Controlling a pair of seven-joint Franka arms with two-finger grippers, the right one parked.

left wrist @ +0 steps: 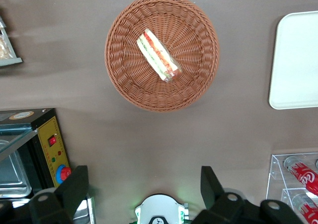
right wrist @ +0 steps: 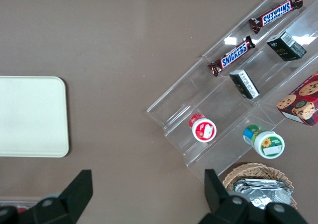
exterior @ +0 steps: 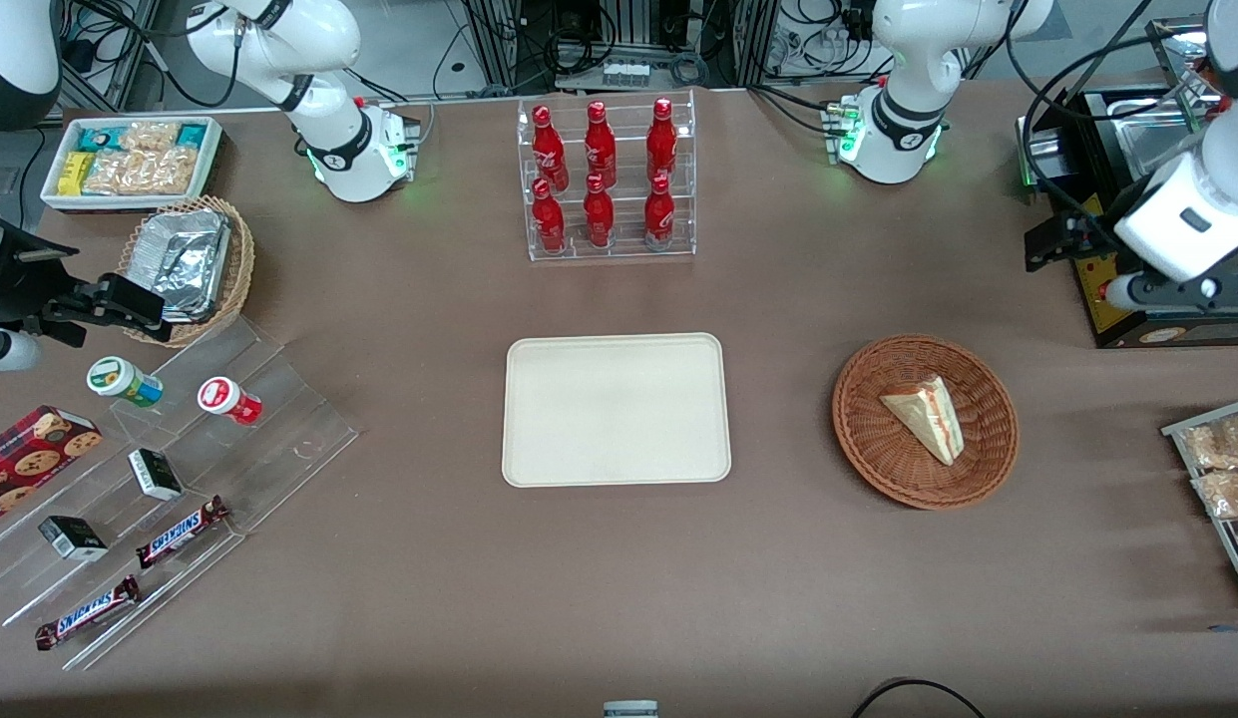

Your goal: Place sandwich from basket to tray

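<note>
Gripper (left wrist: 144, 184) high above table, fingers (left wrist: 74, 186) spread wide, empty; sandwich (left wrist: 159, 55) in basket (left wrist: 124, 80).

The gripper (left wrist: 144, 194) showed only two dark fingertips (left wrist: 74, 184), the rest cut off by the picture's edge. The tray (left wrist: 298, 60) was cropped at one side there. A snack rack (exterior: 1222, 489) ran off the front view's edge.
</note>
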